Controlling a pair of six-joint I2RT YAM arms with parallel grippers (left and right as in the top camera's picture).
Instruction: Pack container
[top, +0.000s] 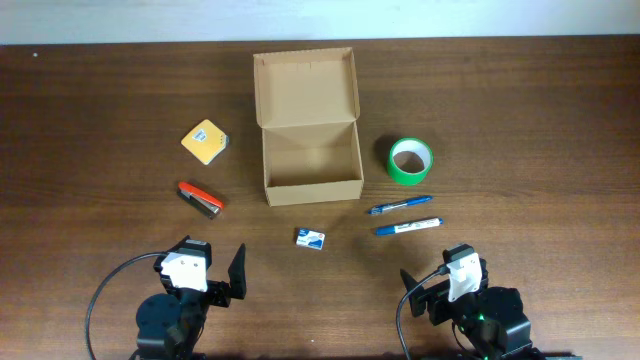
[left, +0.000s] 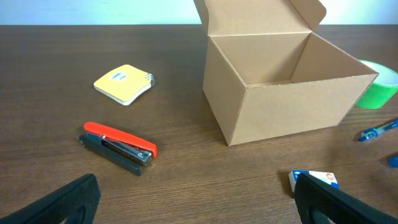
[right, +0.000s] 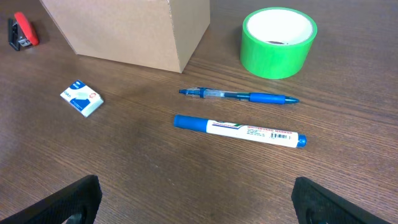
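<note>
Container (top: 310, 150) in the middle, note pad (top: 205, 140) left of it, stapler (top: 200, 198) off its front left corner, tape roll (top: 410, 160) just right, pen (top: 401, 206) then marker (top: 408, 225) before its right corner, small packet (top: 310, 238) before its front wall

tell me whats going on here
Two robot arms sit at the near edge of the table, the left gripper and right gripper both open and empty. The box stands open in the middle with nothing in it. A notepad and stapler lie to its left, an eraser in front, and tape, a pen and a marker to its right. Packing has not started.
</note>
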